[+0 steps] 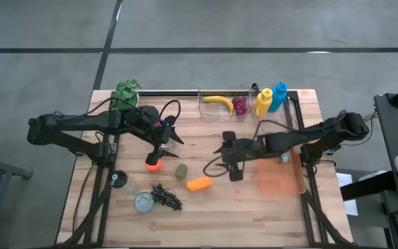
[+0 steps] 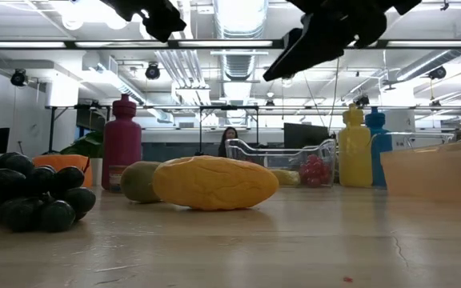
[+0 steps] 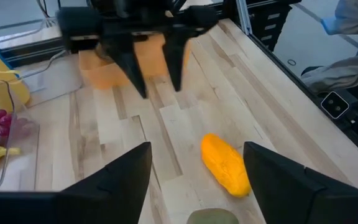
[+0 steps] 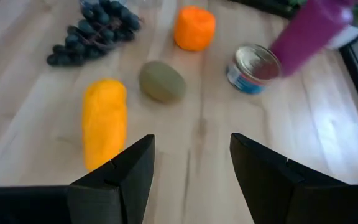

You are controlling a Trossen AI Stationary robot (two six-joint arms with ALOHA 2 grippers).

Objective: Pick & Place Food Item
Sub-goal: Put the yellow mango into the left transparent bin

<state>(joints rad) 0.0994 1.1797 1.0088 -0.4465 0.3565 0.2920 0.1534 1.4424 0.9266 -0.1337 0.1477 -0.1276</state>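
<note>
The elongated yellow-orange mango (image 1: 199,184) lies flat on the wooden table (image 1: 206,214), just beside the green kiwi (image 1: 181,171). The right gripper (image 1: 235,174) hovers near the mango, fingers parted and empty. The left gripper (image 1: 168,140) hangs beyond the kiwi, fingers spread wide, holding nothing.

On the table: one mango (image 1: 199,184), one kiwi (image 1: 181,171), one orange (image 1: 153,164), one banana (image 1: 217,102), two grape bunches (image 1: 167,197) (image 1: 240,106), four bottles (image 1: 263,102) (image 1: 279,96) (image 2: 122,141), two tins (image 1: 144,202) (image 4: 254,68), three trays (image 1: 224,105) (image 1: 279,181).
</note>
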